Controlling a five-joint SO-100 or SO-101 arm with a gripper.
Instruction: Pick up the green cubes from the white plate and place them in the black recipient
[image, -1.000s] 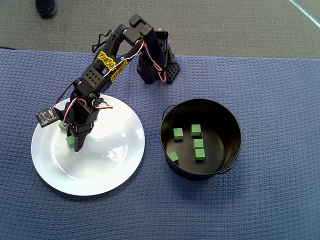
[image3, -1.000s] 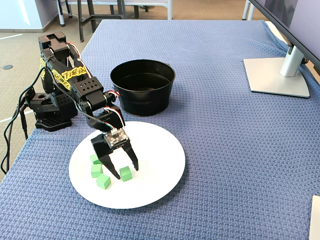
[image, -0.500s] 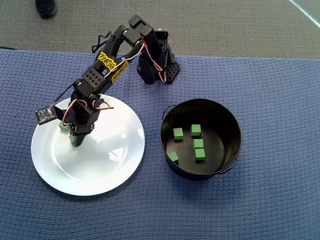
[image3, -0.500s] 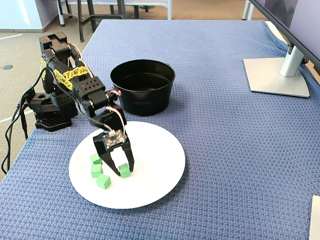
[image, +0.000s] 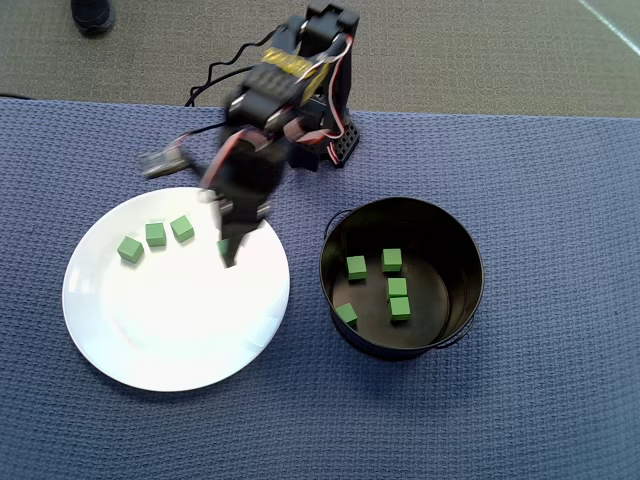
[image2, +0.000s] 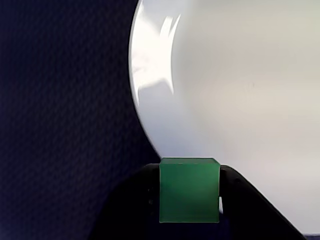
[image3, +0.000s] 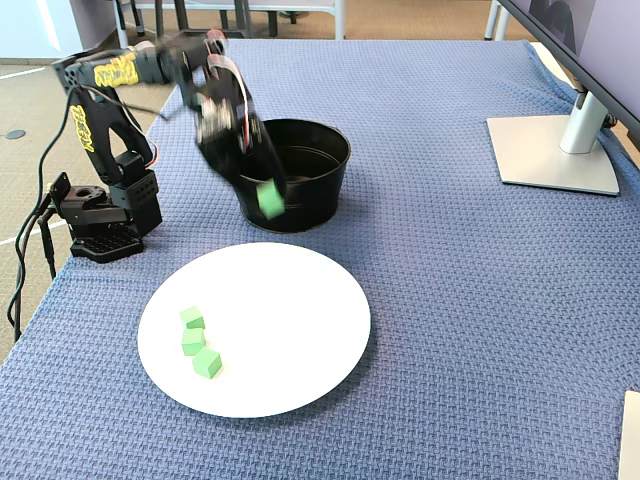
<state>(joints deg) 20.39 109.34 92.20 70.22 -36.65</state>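
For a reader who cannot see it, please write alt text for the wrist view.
A green cube is clamped between the two black fingers of the pincer at the bottom of the picture. Behind it lies the white plate, glossy and bare, with dark blue cloth on the left.

We see a blue woven cloth covering the table. A monitor's grey stand rests at far right in the fixed view, chair legs beyond the far edge.
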